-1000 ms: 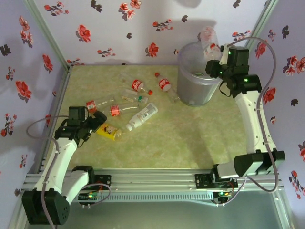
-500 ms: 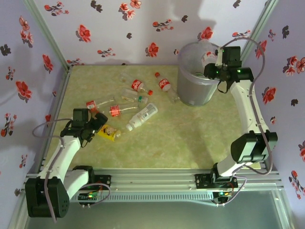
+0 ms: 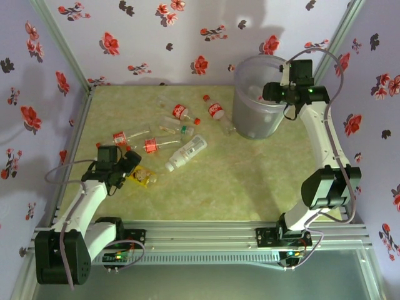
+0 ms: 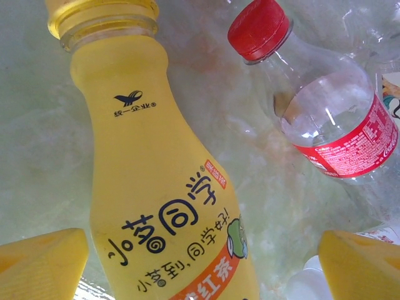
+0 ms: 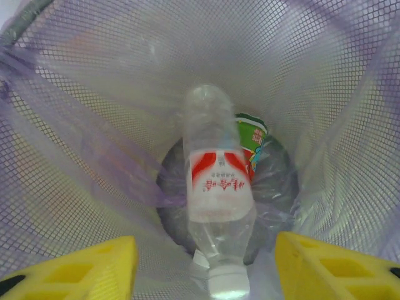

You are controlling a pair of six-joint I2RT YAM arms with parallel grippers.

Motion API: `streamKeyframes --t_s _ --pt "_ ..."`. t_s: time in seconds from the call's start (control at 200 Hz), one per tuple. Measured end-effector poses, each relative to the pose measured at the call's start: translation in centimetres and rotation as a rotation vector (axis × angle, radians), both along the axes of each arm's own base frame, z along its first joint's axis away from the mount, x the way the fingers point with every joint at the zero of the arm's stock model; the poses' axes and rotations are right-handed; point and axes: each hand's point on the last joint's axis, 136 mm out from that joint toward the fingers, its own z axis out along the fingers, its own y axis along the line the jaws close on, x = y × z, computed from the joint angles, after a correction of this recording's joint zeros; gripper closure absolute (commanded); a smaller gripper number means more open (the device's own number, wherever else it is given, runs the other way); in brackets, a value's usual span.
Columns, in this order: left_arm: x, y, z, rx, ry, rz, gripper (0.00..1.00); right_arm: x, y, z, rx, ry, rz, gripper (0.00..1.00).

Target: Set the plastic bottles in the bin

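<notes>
Upper right of top view: right gripper (image 3: pixel 273 92) over the bin (image 3: pixel 250 128), fingers spread, holding nothing. Clear red-labelled bottle (image 5: pixel 219 187) sits inside the bin. Lower left: left gripper (image 3: pixel 130 164) fingers spread, straddling yellow bottle (image 4: pixel 156 187) on the table (image 3: pixel 250 181), no pinch.

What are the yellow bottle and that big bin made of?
Yellow bottle: likely opaque plastic, smooth with a soft sheen; moulded neck rings, printed body. Bin: translucent wall with a fine grid pattern, probably plastic mesh; a thin crinkled liner seems to hang inside.
</notes>
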Motion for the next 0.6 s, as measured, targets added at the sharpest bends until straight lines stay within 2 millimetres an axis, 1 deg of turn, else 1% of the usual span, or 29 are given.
streamKeyframes --t_s 0.145,0.235,0.445,0.525,0.6 --pt "-0.1 0.0 -0.3 0.0 0.004 0.001 0.08 0.1 0.0 0.2 0.0 -0.005 0.0 0.39" --pt "-0.1 0.0 -0.4 -0.002 0.007 0.004 0.09 0.1 0.0 0.7 0.001 -0.015 -0.001 0.38" --pt "-0.2 0.0 -0.9 -0.008 0.016 0.013 0.13 0.0 0.3 1.7 0.019 -0.029 0.011 0.3" --pt "-0.3 0.0 -1.3 -0.009 0.025 0.015 0.13 -0.5 0.6 2.4 0.039 -0.04 0.02 0.26" --pt "-0.5 0.0 -1.7 -0.008 0.036 0.015 0.13 -1.4 1.0 3.9 0.061 -0.071 0.031 0.24"
